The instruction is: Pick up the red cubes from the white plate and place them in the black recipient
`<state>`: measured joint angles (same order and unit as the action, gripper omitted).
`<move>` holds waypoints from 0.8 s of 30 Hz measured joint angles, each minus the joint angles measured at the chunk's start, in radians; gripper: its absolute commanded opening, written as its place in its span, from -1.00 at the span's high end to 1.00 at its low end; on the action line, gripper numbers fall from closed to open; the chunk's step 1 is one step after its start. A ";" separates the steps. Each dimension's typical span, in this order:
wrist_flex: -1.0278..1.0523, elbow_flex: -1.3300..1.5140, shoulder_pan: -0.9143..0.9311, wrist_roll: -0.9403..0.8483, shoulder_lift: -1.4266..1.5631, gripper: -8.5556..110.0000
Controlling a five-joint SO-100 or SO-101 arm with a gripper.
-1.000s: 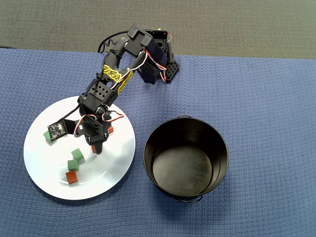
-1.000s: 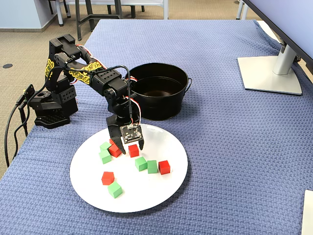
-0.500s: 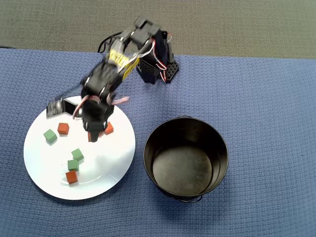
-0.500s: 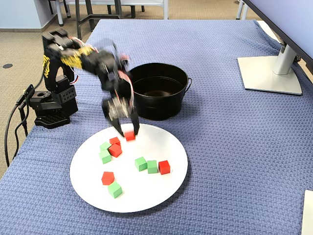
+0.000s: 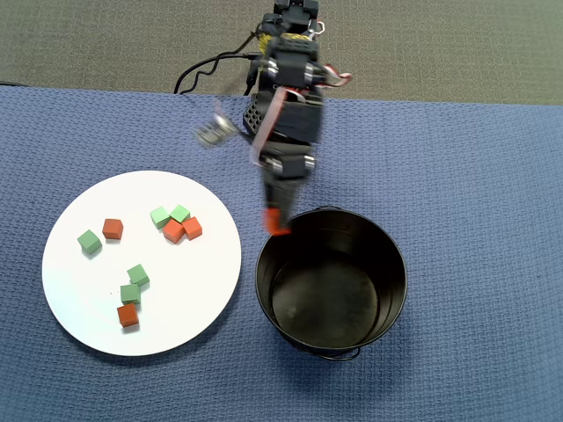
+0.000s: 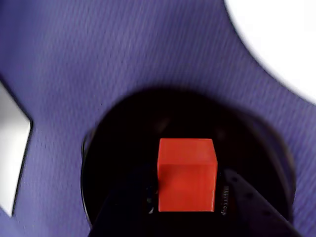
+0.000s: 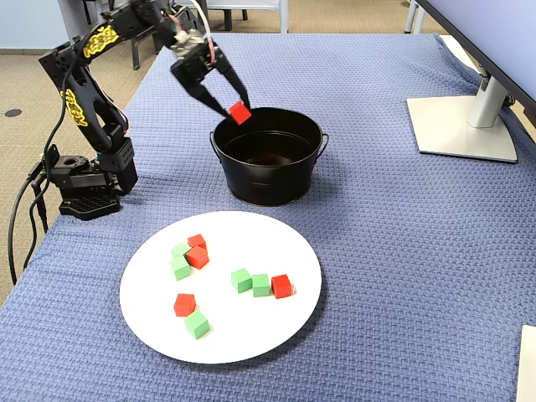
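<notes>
The black two-finger gripper is clenched on one small orange-red matte cube, held above the ten o'clock rim of the glossy black metal pot in the overhead view. This is the carrying step; next, release the cube into the pot.
</notes>
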<state>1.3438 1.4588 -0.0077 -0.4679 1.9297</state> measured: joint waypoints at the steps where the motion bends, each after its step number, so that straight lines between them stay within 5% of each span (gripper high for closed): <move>1: -0.008 0.025 -0.041 0.012 -0.002 0.53; 4: -0.048 0.078 -0.160 0.035 -0.034 0.27; 11: -0.069 0.081 -0.132 0.037 -0.061 0.38; 24: -0.092 0.199 0.423 -0.328 -0.063 0.43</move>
<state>1.2517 1.6582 0.4157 -0.7961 1.8669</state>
